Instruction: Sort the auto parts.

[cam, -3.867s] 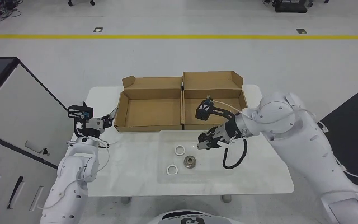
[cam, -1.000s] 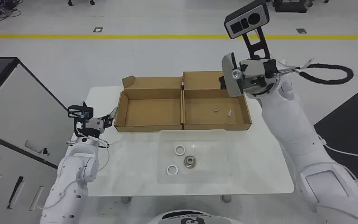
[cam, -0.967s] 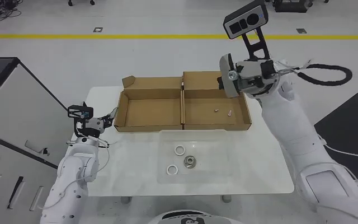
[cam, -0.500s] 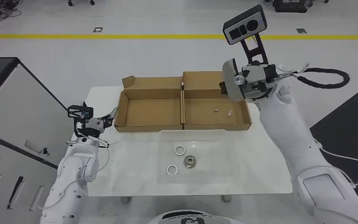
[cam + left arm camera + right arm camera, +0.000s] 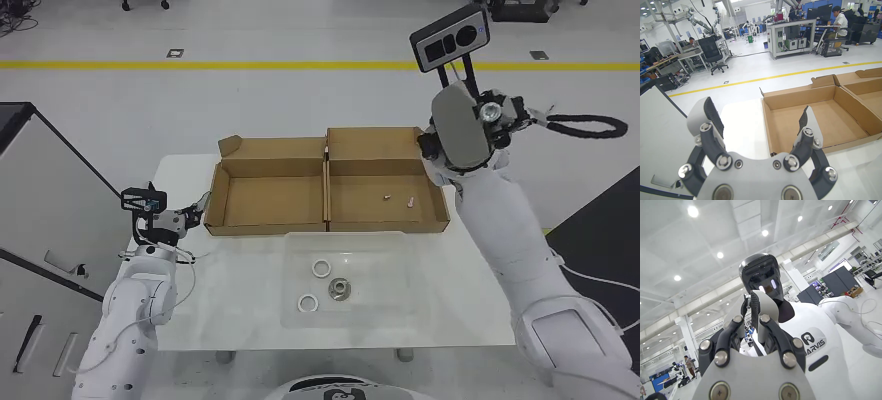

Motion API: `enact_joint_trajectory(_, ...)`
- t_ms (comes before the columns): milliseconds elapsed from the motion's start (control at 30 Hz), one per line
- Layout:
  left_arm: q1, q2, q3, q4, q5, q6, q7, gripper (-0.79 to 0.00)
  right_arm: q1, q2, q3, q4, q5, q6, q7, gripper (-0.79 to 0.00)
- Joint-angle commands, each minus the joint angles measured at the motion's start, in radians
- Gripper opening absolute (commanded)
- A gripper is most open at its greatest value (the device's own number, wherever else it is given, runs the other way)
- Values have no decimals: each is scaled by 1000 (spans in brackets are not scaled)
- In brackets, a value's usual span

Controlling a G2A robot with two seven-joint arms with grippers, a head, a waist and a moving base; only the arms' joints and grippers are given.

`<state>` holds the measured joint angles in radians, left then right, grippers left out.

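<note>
A clear tray [image 5: 400, 300] at the table's middle holds two white rings [image 5: 322, 268] [image 5: 309, 301] and a round metal part [image 5: 340, 289]. Behind it stand two open cardboard boxes. The left box [image 5: 270, 200] has a bare floor, and the right box [image 5: 360, 210] holds two small parts [image 5: 410, 201]. My right gripper [image 5: 749, 296] points up, shut on a small silver bolt [image 5: 747, 303]. Its wrist [image 5: 462, 125] is raised high over the right box's far right corner. My left gripper [image 5: 757, 105] is open and holds nothing, just left of the left box [image 5: 819, 117].
The boxes' walls and raised back flaps [image 5: 380, 140] stand along the table's far side. Bare white tabletop [image 5: 470, 290] lies right of the tray. A grey panel [image 5: 50, 200] stands beside the table's left end.
The right arm rose from low over the tray to high over the right box, then shifted right and back. Two small parts now lie in the right box. The left arm kept still.
</note>
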<state>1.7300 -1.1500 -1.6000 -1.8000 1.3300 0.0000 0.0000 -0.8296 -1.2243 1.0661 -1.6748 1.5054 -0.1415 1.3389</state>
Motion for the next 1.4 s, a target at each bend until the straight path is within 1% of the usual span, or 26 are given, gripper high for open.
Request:
enact_joint_trajectory(0, 0, 0, 0, 0, 0, 0, 0, 0, 5, 0, 8, 8, -67, -1, -8, -785)
enact_joint_trajectory(133, 0, 0, 0, 0, 0, 0, 0, 0, 8, 3, 23, 7, -182, 6, -28, -785)
enact_joint_trajectory(300, 0, 0, 0, 0, 0, 0, 0, 0, 5, 4, 41, -3, -264, 21, -43, -785)
enact_joint_trajectory(367, 0, 0, 0, 0, 0, 0, 0, 0, 0, 3, 45, -7, -266, 28, -44, -785)
enact_joint_trajectory(467, 0, 0, 0, 0, 0, 0, 0, 0, -10, -2, 45, -13, -225, 37, -39, -785)
enact_joint_trajectory(633, 0, 0, 0, 0, 0, 0, 0, 0, -26, -14, 46, -14, -102, 52, -14, -785)
enact_joint_trajectory(767, 0, 0, 0, 0, 0, 0, 0, 0, -28, -21, 52, -14, -56, 68, 1, -785)
enact_joint_trajectory(833, 0, 0, 0, 0, 0, 0, 0, 0, -25, -23, 56, -14, -58, 81, 8, -785)
enact_joint_trajectory(1367, 0, 0, 0, 0, 0, 0, 0, 0, -25, -23, 56, -14, -58, 81, 8, -785)
